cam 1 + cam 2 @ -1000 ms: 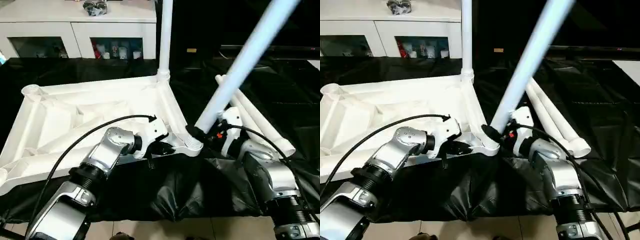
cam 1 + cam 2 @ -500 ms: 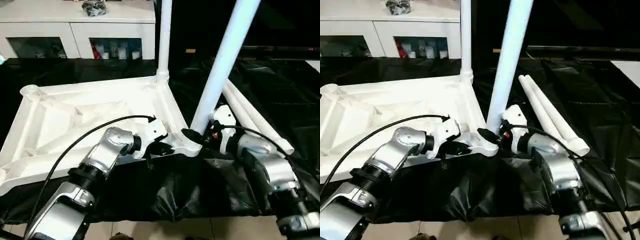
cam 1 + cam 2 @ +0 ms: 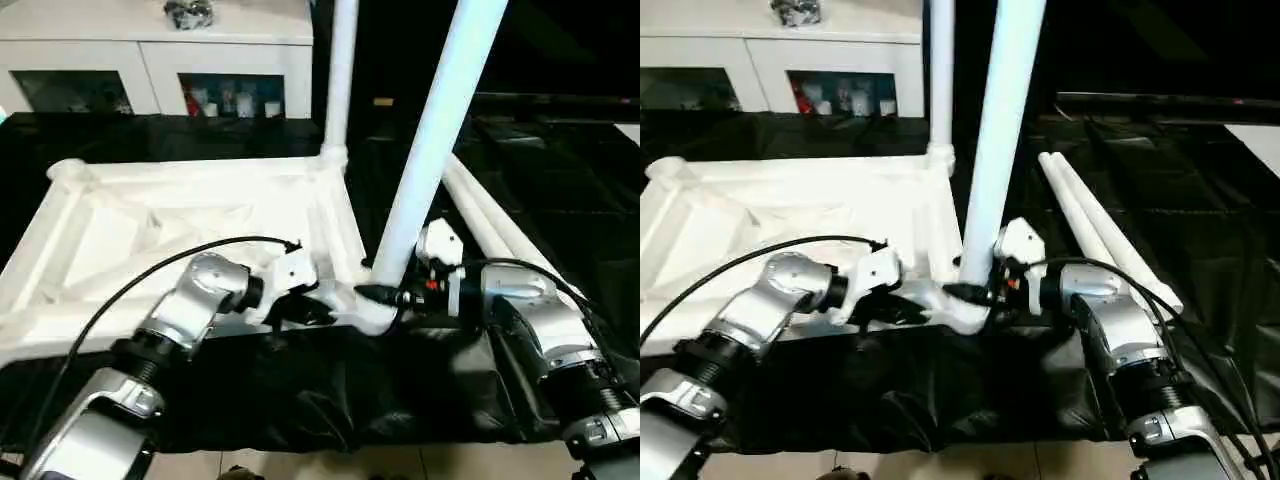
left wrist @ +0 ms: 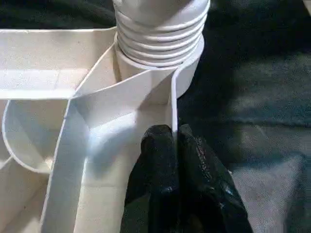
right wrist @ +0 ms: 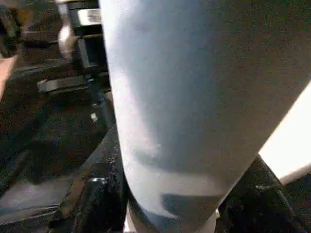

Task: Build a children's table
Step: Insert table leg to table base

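The white table top [image 3: 180,215] lies upside down on black cloth, ribbed underside up. One white leg [image 3: 340,80] stands upright in its far right corner socket. A second leg [image 3: 432,150] stands almost upright with its threaded end [image 4: 160,29] in the near right corner socket [image 3: 368,312]. My right gripper [image 3: 385,293] is shut on this leg just above the socket, a black finger [image 5: 97,194] on each side of it. My left gripper [image 3: 305,310] is shut on the top's thin rim wall [image 4: 173,104] beside that socket. Two more legs [image 3: 490,220] lie loose on the cloth at right.
A white cabinet with glass doors [image 3: 150,60] stands at the back, with a small dark object [image 3: 188,12] on top. Black cloth [image 3: 560,180] covers the work surface and hangs over the near edge in folds. Pale floor [image 3: 300,465] shows below.
The leg in my right gripper has swung from leaning far right to almost upright over the near corner socket. My left gripper has kept its hold on the rim. The camera has shifted slightly.
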